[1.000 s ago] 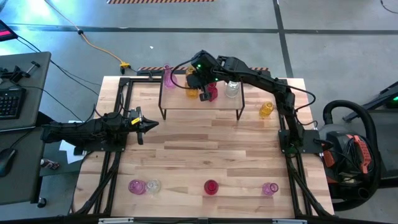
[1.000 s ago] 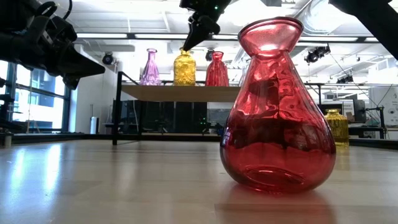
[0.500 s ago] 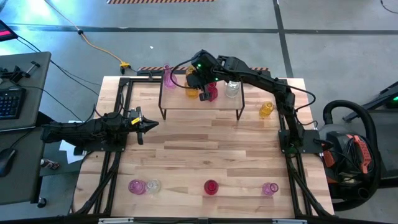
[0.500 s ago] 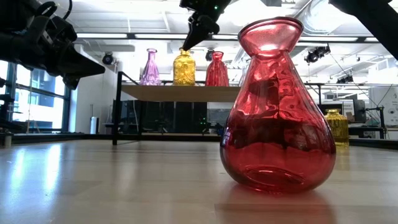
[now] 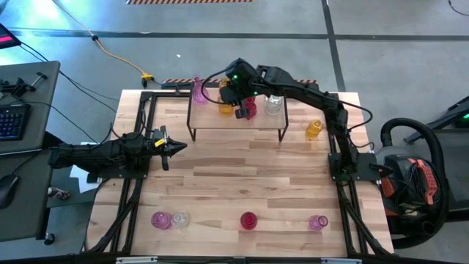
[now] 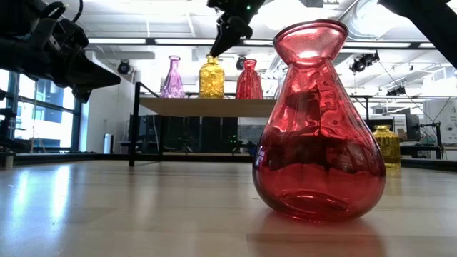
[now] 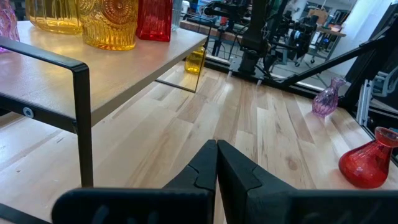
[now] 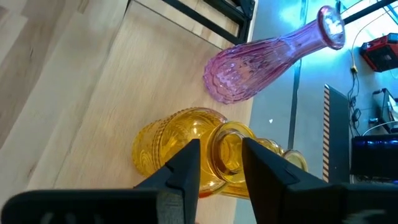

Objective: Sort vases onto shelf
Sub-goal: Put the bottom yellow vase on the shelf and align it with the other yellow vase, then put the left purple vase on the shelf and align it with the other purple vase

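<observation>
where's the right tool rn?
High view: the right tool is over the shelf at the table's far edge, at the amber vase, between the pink vase and red vase; fingers straddle its neck.

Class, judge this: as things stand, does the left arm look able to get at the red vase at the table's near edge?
Probably yes. The left pincer, shut, hangs over bare table, and nothing stands between it and the red vase.
</observation>
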Available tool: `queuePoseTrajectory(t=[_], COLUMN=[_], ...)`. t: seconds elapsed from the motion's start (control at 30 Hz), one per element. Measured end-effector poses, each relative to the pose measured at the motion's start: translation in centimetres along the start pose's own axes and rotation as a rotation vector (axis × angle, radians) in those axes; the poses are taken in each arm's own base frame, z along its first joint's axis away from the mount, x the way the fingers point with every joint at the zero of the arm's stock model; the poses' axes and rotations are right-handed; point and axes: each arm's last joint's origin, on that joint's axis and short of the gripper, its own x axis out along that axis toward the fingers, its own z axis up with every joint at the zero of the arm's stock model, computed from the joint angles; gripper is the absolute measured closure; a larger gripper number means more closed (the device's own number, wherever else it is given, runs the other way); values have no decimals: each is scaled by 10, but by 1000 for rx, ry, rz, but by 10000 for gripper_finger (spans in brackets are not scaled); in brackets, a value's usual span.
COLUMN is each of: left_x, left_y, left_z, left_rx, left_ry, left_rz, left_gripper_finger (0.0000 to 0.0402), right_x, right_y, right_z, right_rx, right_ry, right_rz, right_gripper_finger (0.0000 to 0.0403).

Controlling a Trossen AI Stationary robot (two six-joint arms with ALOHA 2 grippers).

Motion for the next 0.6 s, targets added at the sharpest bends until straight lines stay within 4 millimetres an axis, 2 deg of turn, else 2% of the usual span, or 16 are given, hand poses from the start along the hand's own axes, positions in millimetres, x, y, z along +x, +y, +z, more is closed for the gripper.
queuePoseTrajectory(t=[0.33, 0.6], left_x=[0, 0], left_y=[0, 0], left_z=[0, 0], left_rx=[0, 0], left_ry=[0, 0], left_rz=[0, 0], left_gripper_finger=[398, 398], right_x=[-32, -58], right_y=[-2, 15], right_z=[0, 0], right_rx=[29, 166], right_ry=[3, 64], right_rz=[-43, 33], right_gripper_finger=[304, 304])
